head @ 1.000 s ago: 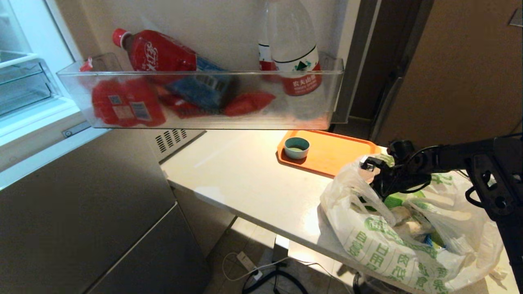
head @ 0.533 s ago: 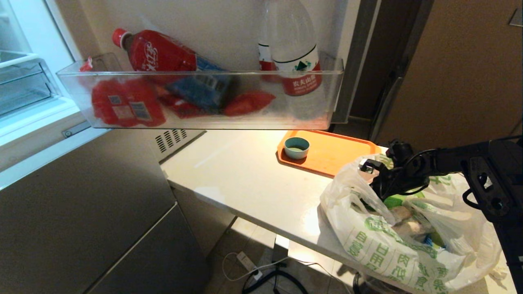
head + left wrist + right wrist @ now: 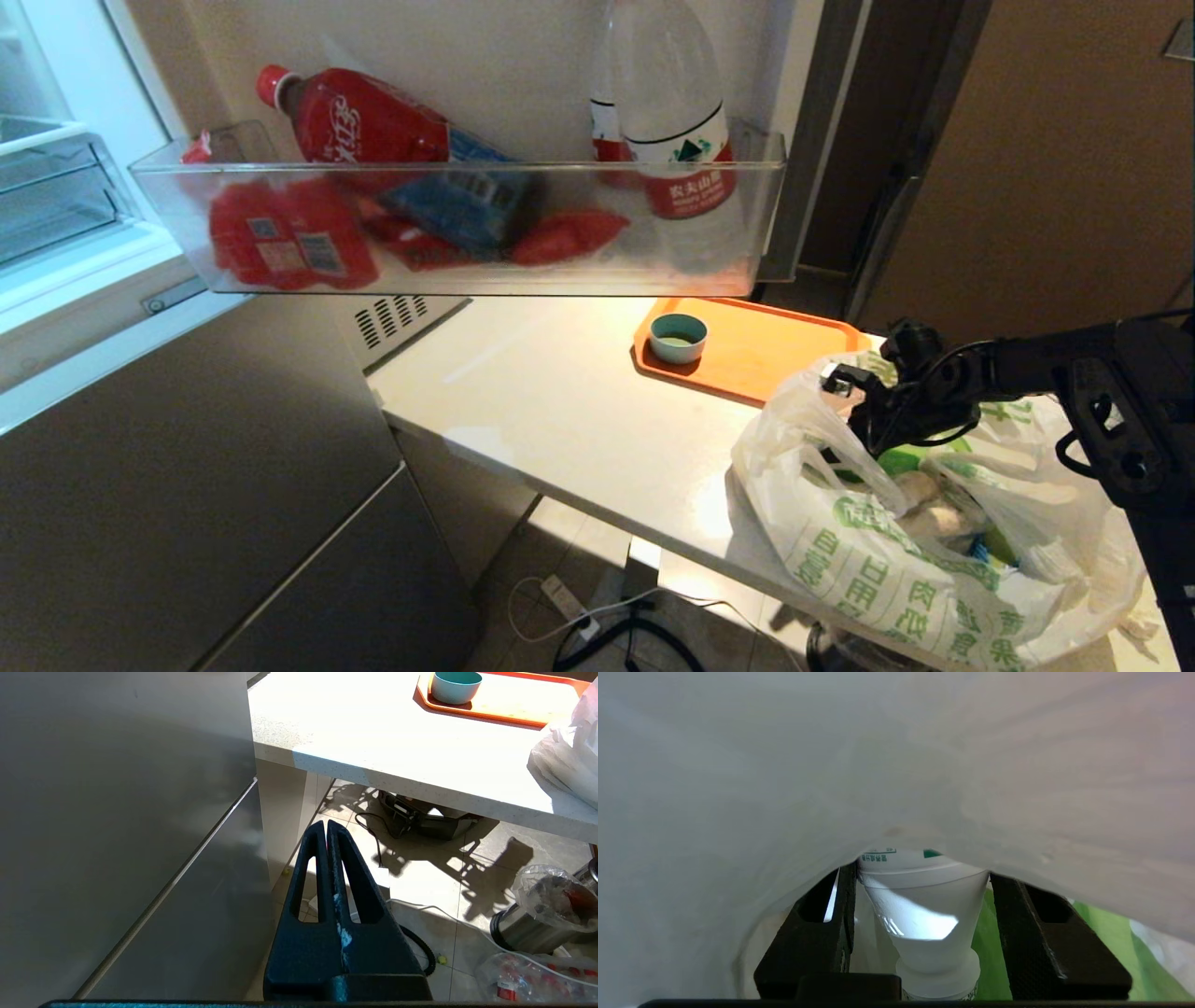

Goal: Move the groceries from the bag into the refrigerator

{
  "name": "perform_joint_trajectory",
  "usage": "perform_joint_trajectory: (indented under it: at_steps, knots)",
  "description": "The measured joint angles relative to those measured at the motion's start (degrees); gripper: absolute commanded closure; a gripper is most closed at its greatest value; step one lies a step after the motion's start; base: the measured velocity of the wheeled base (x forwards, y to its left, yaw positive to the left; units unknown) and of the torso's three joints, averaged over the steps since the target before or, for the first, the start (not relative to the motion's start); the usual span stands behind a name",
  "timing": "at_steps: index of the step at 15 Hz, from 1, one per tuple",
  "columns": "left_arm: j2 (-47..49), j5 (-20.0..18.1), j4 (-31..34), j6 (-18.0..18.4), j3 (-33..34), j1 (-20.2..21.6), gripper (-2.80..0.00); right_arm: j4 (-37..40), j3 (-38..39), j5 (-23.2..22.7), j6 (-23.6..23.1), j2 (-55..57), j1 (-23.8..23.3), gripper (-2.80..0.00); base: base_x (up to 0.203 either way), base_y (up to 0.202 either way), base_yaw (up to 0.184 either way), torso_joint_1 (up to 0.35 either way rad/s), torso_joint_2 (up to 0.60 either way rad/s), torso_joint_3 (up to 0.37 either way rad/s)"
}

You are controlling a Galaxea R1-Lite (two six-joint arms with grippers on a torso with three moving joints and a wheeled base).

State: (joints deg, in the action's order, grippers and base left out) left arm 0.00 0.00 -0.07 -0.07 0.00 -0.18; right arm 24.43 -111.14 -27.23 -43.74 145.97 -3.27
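Right hand deep in the bag, fingers either side of a white bottle — left hand closed, low.

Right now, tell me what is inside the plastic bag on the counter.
Inside the bag: the right gripper straddling a white bottle, pale beige lumps and a yellow-green pack. The bag's folds cover whatever lies deeper.

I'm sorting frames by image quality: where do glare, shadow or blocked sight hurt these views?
Head view: warm glare on the tray, the fridge front dim, and the frosted door bin blurs its contents. Left wrist view: sun washes out the counter, with hard shadows on the floor. Right wrist view: the bag veils nearly everything.
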Motion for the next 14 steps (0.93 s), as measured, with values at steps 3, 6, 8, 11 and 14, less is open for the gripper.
perform_joint_trajectory:
  at_steps: [3, 6, 8, 11, 14]
  knots:
    - [0.00, 0.00, 0.00, 0.00, 0.00, 0.00, 0.00, 3.94, -0.11, -0.05, -0.11, -2.01, 0.00, 0.00, 0.000, 0.000, 0.000, 0.000, 0.00, 0.000]
    - [0.00, 0.00, 0.00, 0.00, 0.00, 0.00, 0.00, 12.24, -0.10, -0.10, -0.11, -5.29, -0.05, 0.00, 0.000, 0.000, 0.000, 0.000, 0.00, 0.000]
    - [0.00, 0.00, 0.00, 0.02, 0.00, 0.00, 0.00, 17.80, 0.10, 0.02, -0.11, -7.51, -0.20, 0.00, 0.000, 0.000, 0.000, 0.000, 0.00, 0.000]
    - [0.00, 0.00, 0.00, 0.00, 0.00, 0.00, 0.00, 25.86, 0.53, 0.09, -0.09, -10.44, -0.83, 0.00, 0.000, 0.000, 0.000, 0.000, 0.00, 0.000]
    - [0.00, 0.00, 0.00, 0.00, 0.00, 0.00, 0.00, 29.70, 3.27, 2.25, 0.04, -13.22, -1.49, 0.00, 0.000, 0.000, 0.000, 0.000, 0.00, 0.000]
